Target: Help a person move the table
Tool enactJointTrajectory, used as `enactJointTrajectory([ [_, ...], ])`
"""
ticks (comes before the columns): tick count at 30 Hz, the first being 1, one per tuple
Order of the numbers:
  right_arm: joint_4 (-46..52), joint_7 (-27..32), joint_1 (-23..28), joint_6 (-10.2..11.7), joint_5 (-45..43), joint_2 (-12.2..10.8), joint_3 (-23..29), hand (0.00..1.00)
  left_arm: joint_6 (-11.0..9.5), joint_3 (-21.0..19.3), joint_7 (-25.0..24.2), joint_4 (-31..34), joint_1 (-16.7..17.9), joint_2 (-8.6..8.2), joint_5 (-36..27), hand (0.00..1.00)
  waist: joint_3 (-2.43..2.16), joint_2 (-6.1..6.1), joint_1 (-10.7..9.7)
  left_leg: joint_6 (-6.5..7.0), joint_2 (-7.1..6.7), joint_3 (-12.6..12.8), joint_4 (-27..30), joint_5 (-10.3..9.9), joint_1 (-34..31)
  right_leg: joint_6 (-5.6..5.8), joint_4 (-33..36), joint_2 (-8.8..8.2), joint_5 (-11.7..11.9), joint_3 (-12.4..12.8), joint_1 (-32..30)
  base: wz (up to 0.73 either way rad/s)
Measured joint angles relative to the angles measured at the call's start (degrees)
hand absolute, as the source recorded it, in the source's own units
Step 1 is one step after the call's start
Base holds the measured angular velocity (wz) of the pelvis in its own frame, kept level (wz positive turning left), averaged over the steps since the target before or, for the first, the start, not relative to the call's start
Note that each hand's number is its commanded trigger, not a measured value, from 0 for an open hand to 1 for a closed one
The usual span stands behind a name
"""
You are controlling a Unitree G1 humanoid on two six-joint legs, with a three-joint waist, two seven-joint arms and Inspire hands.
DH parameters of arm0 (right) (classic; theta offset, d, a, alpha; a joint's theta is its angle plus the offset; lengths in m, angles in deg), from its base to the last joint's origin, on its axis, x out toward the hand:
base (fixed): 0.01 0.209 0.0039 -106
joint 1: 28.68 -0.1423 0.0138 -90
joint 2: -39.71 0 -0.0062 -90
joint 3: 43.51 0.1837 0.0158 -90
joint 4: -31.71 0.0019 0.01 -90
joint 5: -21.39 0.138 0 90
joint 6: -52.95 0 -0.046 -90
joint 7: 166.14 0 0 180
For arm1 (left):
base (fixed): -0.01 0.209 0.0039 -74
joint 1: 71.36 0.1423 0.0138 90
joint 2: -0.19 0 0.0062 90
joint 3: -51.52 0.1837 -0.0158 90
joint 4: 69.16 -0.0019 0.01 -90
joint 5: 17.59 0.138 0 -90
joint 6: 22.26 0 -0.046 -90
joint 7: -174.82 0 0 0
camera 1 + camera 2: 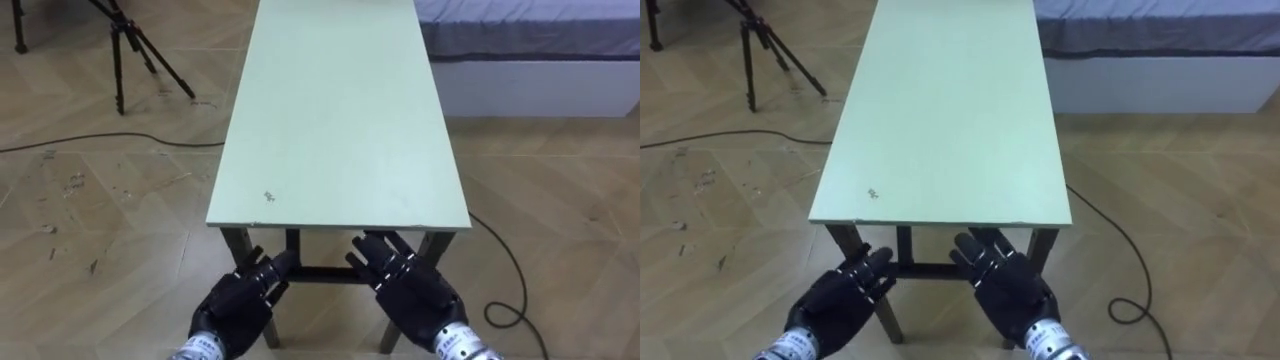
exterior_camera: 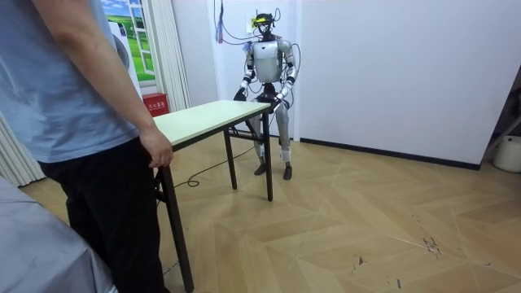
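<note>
1. Left eye view – the pale green table (image 1: 340, 110) runs lengthwise away from the robot, its short near edge just ahead of both hands. The left hand (image 1: 240, 300) and the right hand (image 1: 410, 290) sit low, palms down, below that edge and between the table's dark legs. Their fingers are stretched out fairly straight towards the underside and closed on nothing. Whether the fingertips touch the tabletop cannot be told. A tripod (image 1: 135, 50) stands on the wooden floor (image 1: 90, 230) to the left, and a bed (image 1: 530, 40) lies to the right of the far end.

2. Room view – the robot stands at the far end of the table, close to a white wall (image 2: 391, 73), with both arms lowered to the tabletop's end. At the near end, on the room view's left, a person (image 2: 81, 98) stands against the table, and the person's hand (image 2: 156, 150) rests at its corner. The far legs stand on the floor.

3. Right eye view – the same arrangement, both hands spread flat under the near edge. A small dark speck (image 1: 872, 192) marks the tabletop near its near left corner.
</note>
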Motion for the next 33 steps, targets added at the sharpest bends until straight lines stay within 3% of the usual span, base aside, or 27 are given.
enactJointTrajectory([
  [4,-0.08,2.16,-0.99,-1.63,-0.07,0.01,0.29,0.00,2.64,-1.08,1.30,-0.12,-1.63,-0.27,-1.38,0.00,0.04,-0.07,0.09,0.00,0.00,-0.05,-0.11,0.00,0.58,0.00,0.01,-0.03,0.00,-0.19,0.21,-0.02],
  [9,-0.07,3.18,-1.42,-2.72,-0.17,0.00,1.46,0.00,4.10,-2.01,1.56,-0.14,-4.10,-0.26,-4.23,0.00,0.09,-0.17,0.07,0.00,-0.01,-0.07,-0.19,0.00,0.65,0.00,0.08,-0.05,0.01,-0.19,0.43,0.00],
  [13,-0.07,3.91,-1.82,-3.20,-0.16,0.25,1.90,0.00,4.26,-2.05,1.56,-0.09,-5.46,-0.27,-6.74,0.00,0.08,-0.15,0.04,0.00,0.00,-0.03,-0.16,0.00,0.61,-0.02,0.09,-0.03,0.01,-0.16,0.31,0.00],
  [23,-0.08,4.25,-2.63,-3.54,-0.52,0.09,1.85,0.00,4.45,-1.97,1.93,1.04,-6.92,-0.28,-5.78,0.00,0.00,0.04,-0.14,0.00,0.04,-0.10,0.71,0.00,-0.45,-0.14,0.27,-0.04,0.12,-0.02,-0.34,0.00],
  [33,-0.07,5.52,-3.59,-3.54,0.41,-1.13,1.71,0.00,4.31,-0.61,5.66,2.95,-7.89,-0.57,-5.29,0.00,0.00,0.03,-0.32,0.00,0.09,-0.23,0.96,0.00,-1.60,-0.19,0.17,-0.10,0.30,-0.51,-1.17,0.02],
])
